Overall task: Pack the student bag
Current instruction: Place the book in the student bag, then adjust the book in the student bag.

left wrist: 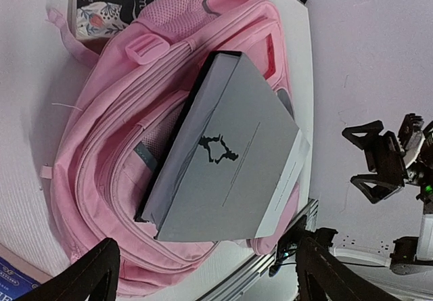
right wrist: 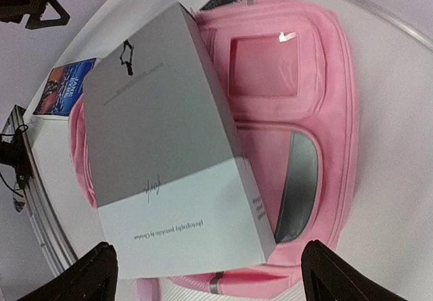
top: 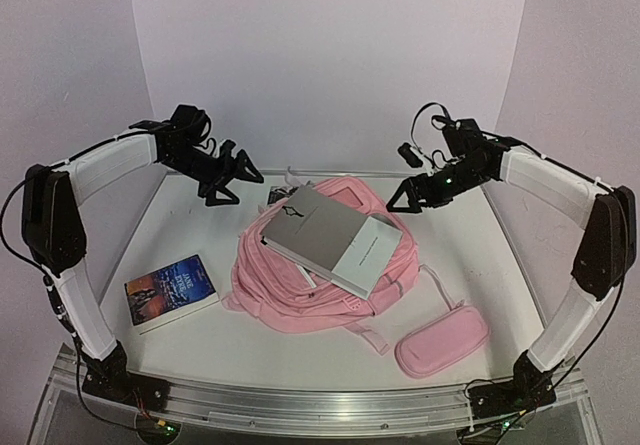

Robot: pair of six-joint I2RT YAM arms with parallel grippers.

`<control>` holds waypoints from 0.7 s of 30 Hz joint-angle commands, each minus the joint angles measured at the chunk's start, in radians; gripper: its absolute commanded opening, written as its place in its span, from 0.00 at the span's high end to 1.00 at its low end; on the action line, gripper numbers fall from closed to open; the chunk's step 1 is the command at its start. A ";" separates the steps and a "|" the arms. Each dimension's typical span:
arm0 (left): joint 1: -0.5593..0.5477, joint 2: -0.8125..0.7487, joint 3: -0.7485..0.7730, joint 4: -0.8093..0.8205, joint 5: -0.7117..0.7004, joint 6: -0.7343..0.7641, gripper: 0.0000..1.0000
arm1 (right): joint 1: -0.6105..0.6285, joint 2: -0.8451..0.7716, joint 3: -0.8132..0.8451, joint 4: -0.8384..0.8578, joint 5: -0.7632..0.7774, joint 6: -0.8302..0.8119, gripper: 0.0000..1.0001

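Note:
The student bag [top: 300, 290] is a pink backpack lying flat in the middle of the table. A grey and white book [top: 330, 240] rests slanted on top of it, over an open zip [left wrist: 145, 153]; I cannot tell whether its edge sits inside. My left gripper [top: 238, 185] hovers open above the bag's far left, holding nothing. My right gripper [top: 403, 195] hangs open above the far right, also holding nothing. From each wrist view the book [left wrist: 230, 159] [right wrist: 162, 132] and bag [left wrist: 101, 152] [right wrist: 318, 91] lie below the spread fingers [left wrist: 88, 274] [right wrist: 338, 277].
A blue book [top: 170, 290] lies on the table to the left of the bag. A pink pencil case [top: 440, 340] lies at the front right. A dark book with flowers on it [top: 280, 195] pokes out from behind the bag. White walls enclose the table.

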 commanded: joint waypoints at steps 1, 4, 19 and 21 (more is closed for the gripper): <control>-0.015 0.045 0.058 -0.025 0.063 0.063 0.12 | -0.032 0.003 -0.075 -0.061 -0.151 0.053 0.08; -0.036 0.069 0.055 -0.047 0.073 0.077 0.14 | -0.036 0.034 -0.086 -0.057 -0.147 0.031 0.09; -0.068 0.063 -0.002 -0.009 0.043 0.062 0.17 | -0.041 0.109 -0.134 -0.081 -0.172 0.012 0.13; -0.073 0.070 0.004 -0.011 0.044 0.066 0.17 | -0.041 0.119 -0.128 -0.083 -0.176 0.014 0.13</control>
